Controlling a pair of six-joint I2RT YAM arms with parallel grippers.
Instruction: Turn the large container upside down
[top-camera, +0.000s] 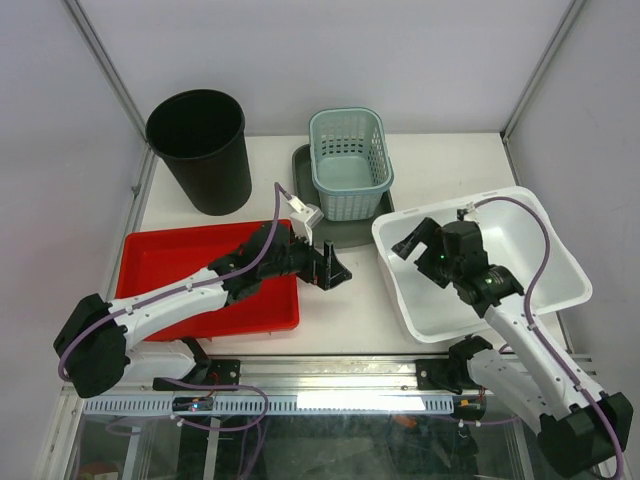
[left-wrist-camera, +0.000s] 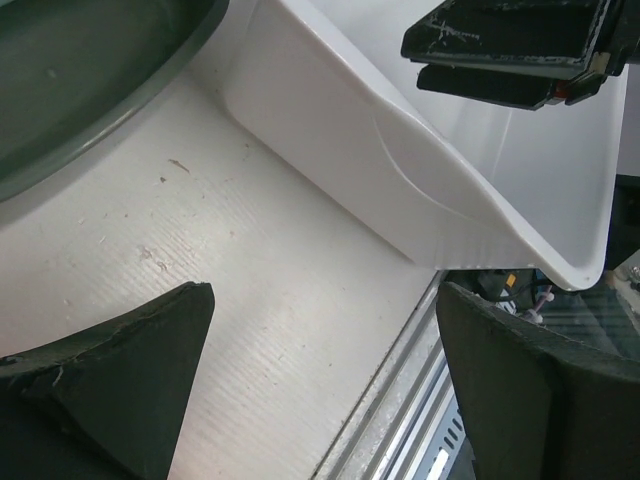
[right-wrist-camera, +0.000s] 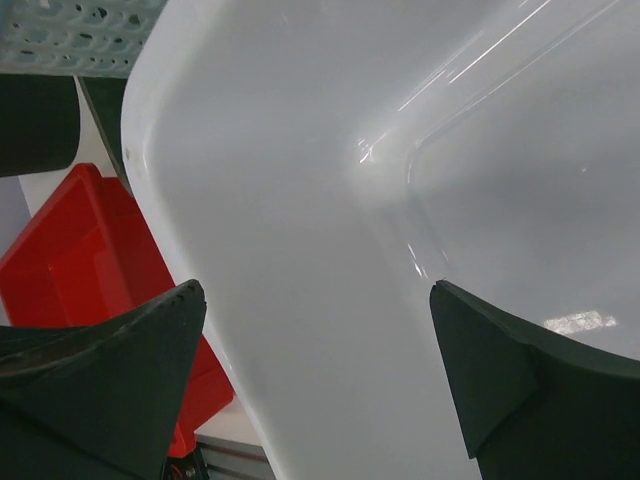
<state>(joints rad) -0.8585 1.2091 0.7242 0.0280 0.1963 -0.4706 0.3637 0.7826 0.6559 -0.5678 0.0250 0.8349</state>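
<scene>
Right half of surface: white tub (top-camera: 550, 255) is sitting upright, mouth facing up, nothing in it that I can see. It is lying just beside the near edge, w/ its left wall facing the gap towards the red tray (top-camera: 160, 262).

Orientation: the tub is reading as a rounded rectangle, close to square. The long axis seems to be running roughly left-right, skewed so the right end is sitting farther back. Not a strong call.

Right end effector (top-camera: 412, 240) is hovering over the tub's far-left rim, fingers standing apart. In the right wrist view the tub's rim and left wall (right-wrist-camera: 300, 200) are filling the gap between the fingers (right-wrist-camera: 110, 380); can't tell if anything is touching.

Left end effector (top-camera: 335, 265) is reaching across from the red tray side, well above bare surface, fingers also apart and holding nothing. Its cam is looking at the tub's outer wall (left-wrist-camera: 400, 170), near but apart.

Handling, judging by looks: thin moulded plastic, prob. light, glossy so likely slippery. The walls are sloping, so a pinch on the flat wall is risking slip-off. Best hold prob. the rolled lip at the left rim, one finger inside and one outside. The rim is likely flexing under load, so a mid-side grip is looking safer than a corner.

Flip would prob. be rolling it about the long axis, needing free room to one side.
</scene>
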